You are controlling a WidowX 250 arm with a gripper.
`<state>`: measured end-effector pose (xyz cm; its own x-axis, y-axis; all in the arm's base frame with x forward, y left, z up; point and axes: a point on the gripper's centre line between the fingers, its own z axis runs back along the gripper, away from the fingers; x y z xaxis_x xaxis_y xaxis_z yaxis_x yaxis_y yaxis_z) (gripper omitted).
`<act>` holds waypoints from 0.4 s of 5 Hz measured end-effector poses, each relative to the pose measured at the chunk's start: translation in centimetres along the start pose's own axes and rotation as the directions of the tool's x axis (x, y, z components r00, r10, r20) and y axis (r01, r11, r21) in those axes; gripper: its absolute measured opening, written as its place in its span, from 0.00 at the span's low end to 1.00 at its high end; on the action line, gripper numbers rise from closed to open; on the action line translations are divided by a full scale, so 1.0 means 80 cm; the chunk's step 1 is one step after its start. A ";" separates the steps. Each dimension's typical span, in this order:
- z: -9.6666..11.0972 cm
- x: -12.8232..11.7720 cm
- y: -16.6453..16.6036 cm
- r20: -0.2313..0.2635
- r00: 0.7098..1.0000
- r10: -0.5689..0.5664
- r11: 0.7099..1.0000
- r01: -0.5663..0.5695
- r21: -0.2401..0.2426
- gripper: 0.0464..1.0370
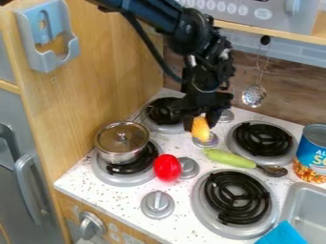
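Take the clock from the corn, twelve being far. Nearest you, at five, one blue object (281, 234) overlaps the near edge of the countertop (130, 204) by the sink (285, 200). Four coil burners sit around you: near-right at five, near-left at eight, far-right at three, far-left at ten. Four knobs run between the pairs, from seven through six to two; your widest strip of speckled surface lies along the front-left edge. One red toy vegetable (168, 167) sits at seven, tight beside a knob. One lidded metal pot (121, 142) rests at half past eight on the near-left burner. At five, one green-handled spoon (230, 158) lies between the two right burners, its bowl close to the one can (310, 153) at the right edge. Your gripper (200, 119) hangs in the middle, jaws closed around the one yellow corn (200, 129), above a knob. Beyond, at one, one slotted skimmer (253, 95) hangs against the backsplash.
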<state>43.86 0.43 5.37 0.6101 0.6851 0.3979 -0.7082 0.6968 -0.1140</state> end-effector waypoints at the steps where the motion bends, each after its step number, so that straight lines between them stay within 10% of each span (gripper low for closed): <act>1: -0.006 0.008 0.007 0.034 0.999 0.012 1.000 -0.012 0.020 0.64; 2: -0.030 -0.001 0.017 0.026 1.000 0.005 0.998 -0.007 0.069 0.64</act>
<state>43.72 1.85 3.00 0.5970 0.6829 0.4209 -0.7352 0.6757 -0.0534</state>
